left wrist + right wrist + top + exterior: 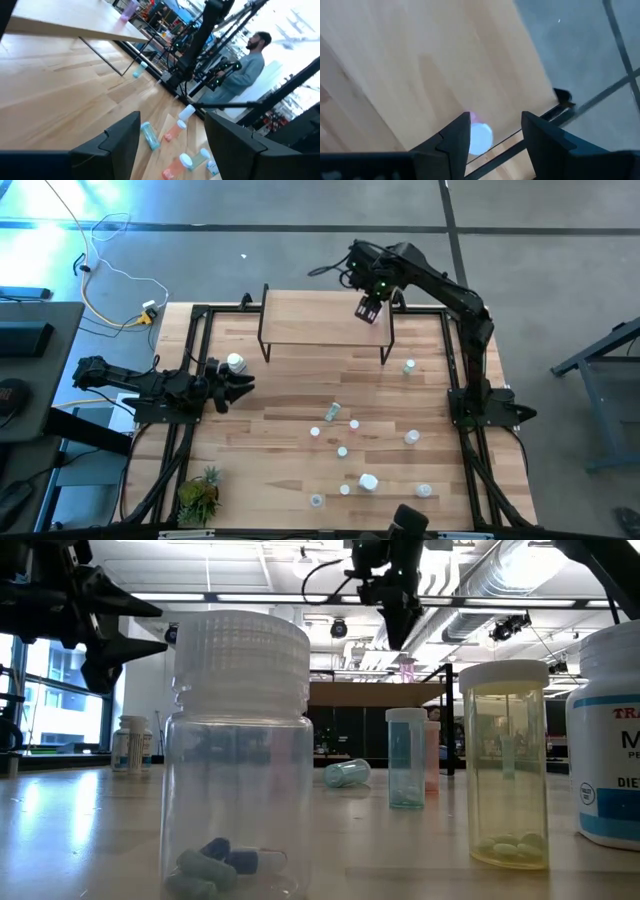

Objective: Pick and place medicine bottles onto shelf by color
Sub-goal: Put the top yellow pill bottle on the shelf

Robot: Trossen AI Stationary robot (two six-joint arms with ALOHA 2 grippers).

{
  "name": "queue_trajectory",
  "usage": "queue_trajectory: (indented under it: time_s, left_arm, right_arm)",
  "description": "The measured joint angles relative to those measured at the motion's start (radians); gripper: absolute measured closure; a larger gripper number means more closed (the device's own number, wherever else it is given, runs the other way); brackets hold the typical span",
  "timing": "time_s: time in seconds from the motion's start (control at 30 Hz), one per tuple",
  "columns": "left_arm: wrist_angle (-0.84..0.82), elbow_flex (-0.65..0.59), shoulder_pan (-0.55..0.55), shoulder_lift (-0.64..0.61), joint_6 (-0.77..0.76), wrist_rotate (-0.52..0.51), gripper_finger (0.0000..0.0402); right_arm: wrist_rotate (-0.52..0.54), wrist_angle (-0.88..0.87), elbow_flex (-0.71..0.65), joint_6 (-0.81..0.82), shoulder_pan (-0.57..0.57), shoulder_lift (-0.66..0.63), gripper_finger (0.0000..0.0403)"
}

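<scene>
A wooden table (290, 390) carries the shelf (320, 320) at twelve o'clock. Loose bottles (345, 450) scatter toward five o'clock. The right gripper (369, 310) hangs over the shelf's right end, fingers spread above a pink bottle (479, 136). At nine o'clock the left gripper (236, 385) is spread beside a white-capped bottle (236, 363).

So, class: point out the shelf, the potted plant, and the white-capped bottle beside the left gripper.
shelf (310, 315): high view, bare middle of its wooden top.
potted plant (199, 494): high view, its green leaves.
white-capped bottle (235, 363): high view, its cap.
left gripper (240, 387): high view, midway between its fingertips.
</scene>
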Motion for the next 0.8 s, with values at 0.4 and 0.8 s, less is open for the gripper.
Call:
queue_trajectory:
  time_s: [0.4, 0.8]
  left_arm:
    - [-0.022, 0.123, 0.0, 0.01, 0.121, -0.064, 0.0202]
    - [-0.458, 0.424, 0.001, 0.191, 0.223, -0.146, 0.0202]
  right_arm:
    - [-0.035, 0.041, 0.106, -0.004, -0.032, -0.043, 0.0235]
    - [-0.035, 0.038, 0.125, -0.003, -0.096, -0.057, 0.0235]
